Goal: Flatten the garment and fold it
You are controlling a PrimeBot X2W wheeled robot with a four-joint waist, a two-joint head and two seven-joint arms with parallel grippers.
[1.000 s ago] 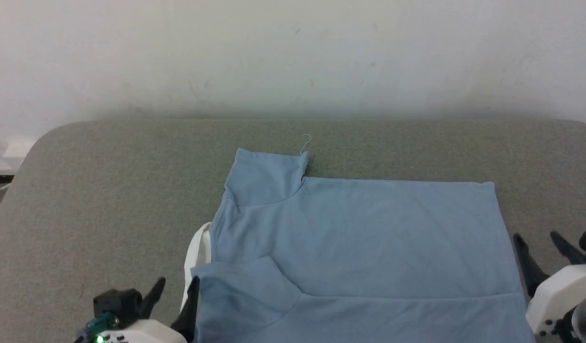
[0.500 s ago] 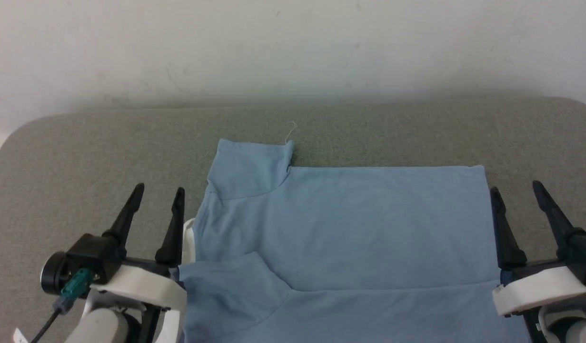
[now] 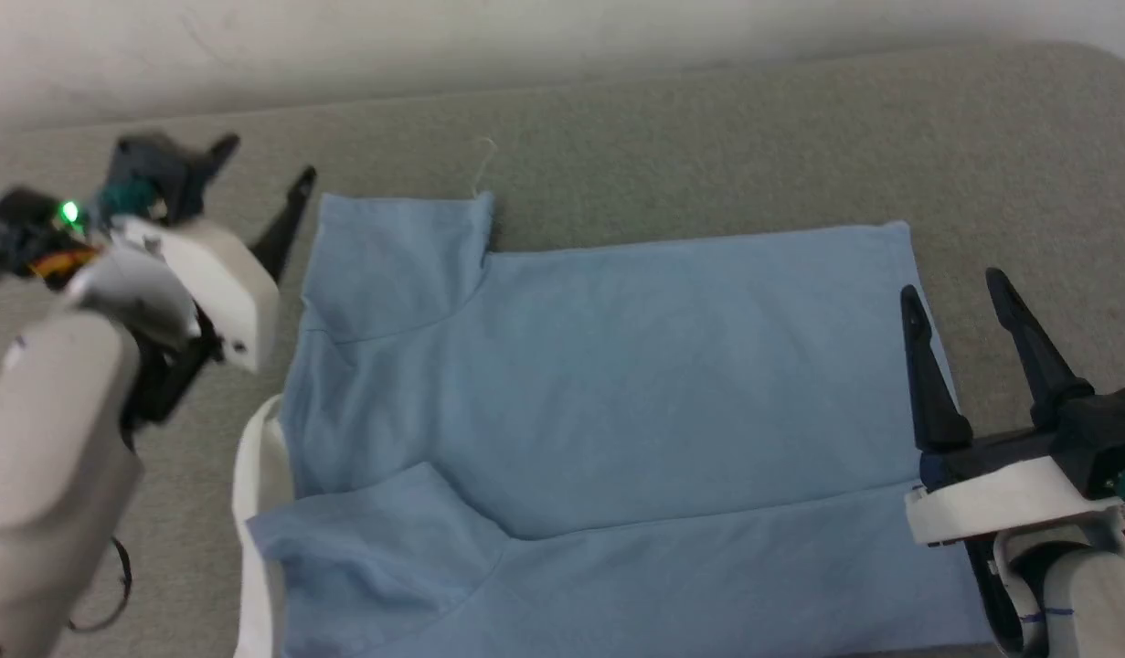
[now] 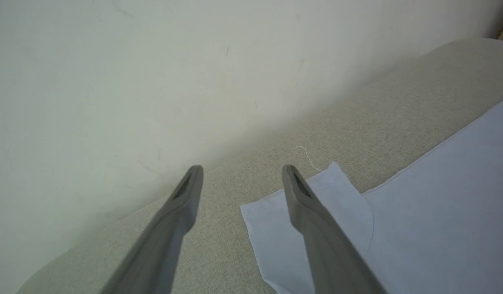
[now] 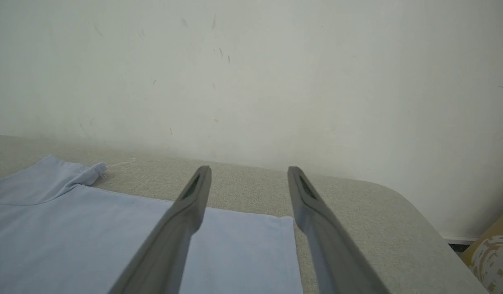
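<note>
Left tool and right tool spread — garment lies lengthwise left-right, collar leftward.

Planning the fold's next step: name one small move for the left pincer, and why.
Probably lower the open left pincer onto the far sleeve of the garment and close: it hovers beside that sleeve, which juts out, while the near side already lies folded.

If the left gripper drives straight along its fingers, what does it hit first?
Likely the wall: the open left gripper aims over bare table beside the garment. Depth unclear; table could come first.
</note>
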